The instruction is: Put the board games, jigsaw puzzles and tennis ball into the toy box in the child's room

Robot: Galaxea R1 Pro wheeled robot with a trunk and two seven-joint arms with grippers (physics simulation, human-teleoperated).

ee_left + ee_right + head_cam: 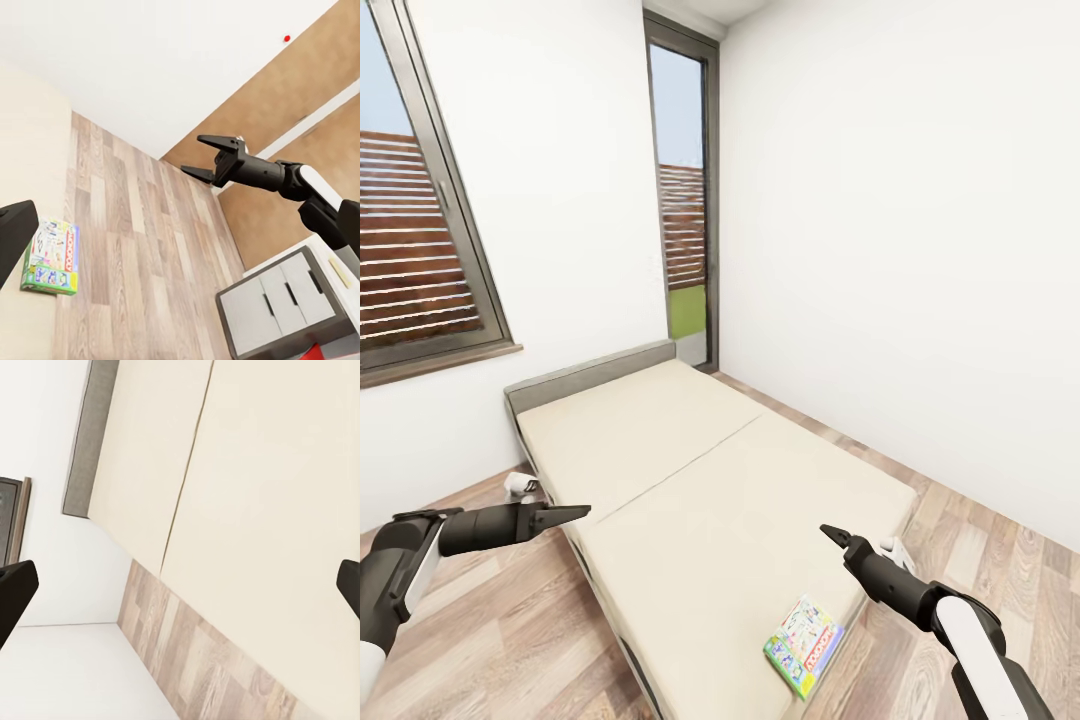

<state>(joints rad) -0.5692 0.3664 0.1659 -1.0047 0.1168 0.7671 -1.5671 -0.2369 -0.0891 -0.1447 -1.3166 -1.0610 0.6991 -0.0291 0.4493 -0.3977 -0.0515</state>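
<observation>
One board game (804,646), white-green with a red logo, lies flat on the bed (690,480) at its near right corner, close to the edge. The beige mattress is otherwise bare. The left tool (565,516) hangs over the bed's left edge, and whether it is open I cannot tell. The right tool (204,156) hovers above the bed's right side, well apart from the game, its jaws spread and empty. A grey drawer unit (285,309) stands on the wood floor (142,247).
</observation>
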